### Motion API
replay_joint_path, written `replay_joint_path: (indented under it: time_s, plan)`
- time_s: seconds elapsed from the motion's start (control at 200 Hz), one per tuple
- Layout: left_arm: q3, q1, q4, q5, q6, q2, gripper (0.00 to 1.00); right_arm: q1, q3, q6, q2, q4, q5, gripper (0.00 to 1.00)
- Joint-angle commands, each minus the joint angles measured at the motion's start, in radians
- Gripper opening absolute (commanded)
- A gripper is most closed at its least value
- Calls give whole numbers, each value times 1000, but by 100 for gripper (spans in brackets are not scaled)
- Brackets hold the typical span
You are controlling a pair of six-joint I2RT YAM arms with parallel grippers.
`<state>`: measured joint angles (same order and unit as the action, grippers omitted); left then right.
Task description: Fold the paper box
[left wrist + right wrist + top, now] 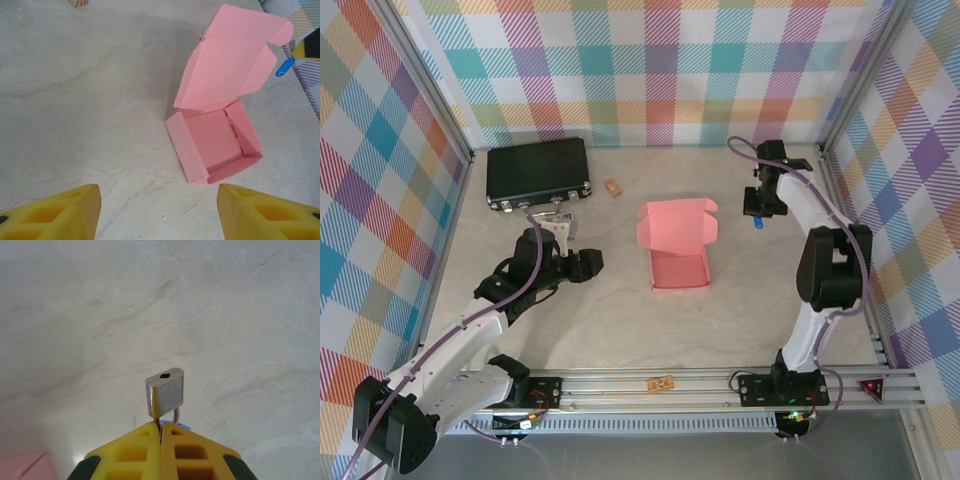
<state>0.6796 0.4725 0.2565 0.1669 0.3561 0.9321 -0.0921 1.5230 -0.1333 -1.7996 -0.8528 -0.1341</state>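
Observation:
The salmon-pink paper box (678, 268) sits mid-table as a shallow tray with its lid (676, 224) standing open at the far side. The left wrist view has the tray (215, 145) and raised lid (230, 65) ahead and to the right. My left gripper (586, 262) rests left of the box, open, with nothing between its yellow fingers (75, 212). My right gripper (758, 212) hovers at the back right, apart from the box, shut on a small silver padlock (166, 391) with a blue tag (758, 224). A pink box corner (25, 467) shows low in the right wrist view.
A black hard case (538, 172) lies at the back left, and a tiny tan block (613, 188) sits beside it. An aluminium rail (720, 385) runs along the near edge. Checked walls close in the table on three sides.

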Motion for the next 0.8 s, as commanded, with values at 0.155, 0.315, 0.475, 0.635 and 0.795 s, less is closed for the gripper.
replay_joint_path:
  time_s: [0.155,0.315,0.475,0.635,0.795]
  plan:
    - [-22,-1,-26,13,21,-18,62,-48,-166,-15,264,71,304,0]
    - [-21,0,-32,11,22,-16,62,-128,-219,-41,350,93,385,0]
    - [-22,0,-39,11,23,-5,62,-243,-246,-70,367,116,414,0]
    - [-17,0,-45,21,29,9,62,-337,-267,-97,327,144,391,0]
    - [-21,0,-52,26,33,14,62,-396,-312,-136,278,184,383,0]
